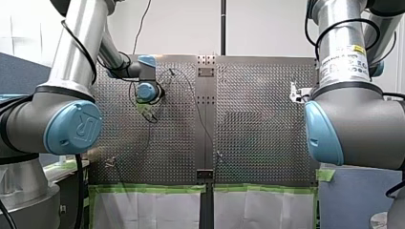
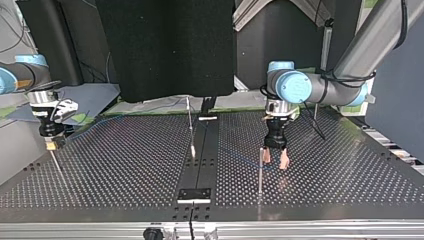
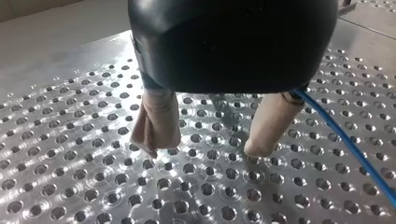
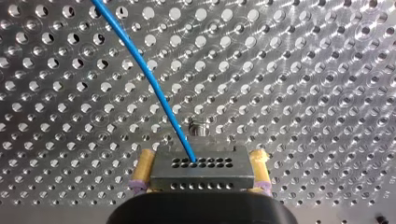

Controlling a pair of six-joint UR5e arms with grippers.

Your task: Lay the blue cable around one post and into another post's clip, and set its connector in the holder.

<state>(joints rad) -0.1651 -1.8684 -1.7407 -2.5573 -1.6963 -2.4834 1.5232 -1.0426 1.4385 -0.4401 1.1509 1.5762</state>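
Note:
In the right wrist view my right gripper [image 4: 203,155] has its yellow-padded fingers [image 4: 142,169] against both sides of a grey connector block [image 4: 202,171]. The blue cable [image 4: 140,65] leaves the block's face and runs away over the perforated plate. A small metal stud [image 4: 198,127] stands just ahead of the block. My left gripper [image 3: 204,151] hangs open above the plate with nothing between its beige pads [image 3: 156,123]. The cable [image 3: 355,149] passes beside one of them. In the top view my left gripper [image 2: 276,163] stands right beside a thin post [image 2: 260,170].
Another thin post [image 2: 192,131] rises at the table's middle seam, and a dark plate [image 2: 194,194] lies near the top view's front edge. My right gripper [image 2: 50,142] is at the far left of that view, near the table's side edge. Green tape [image 1: 148,189] lines one table edge.

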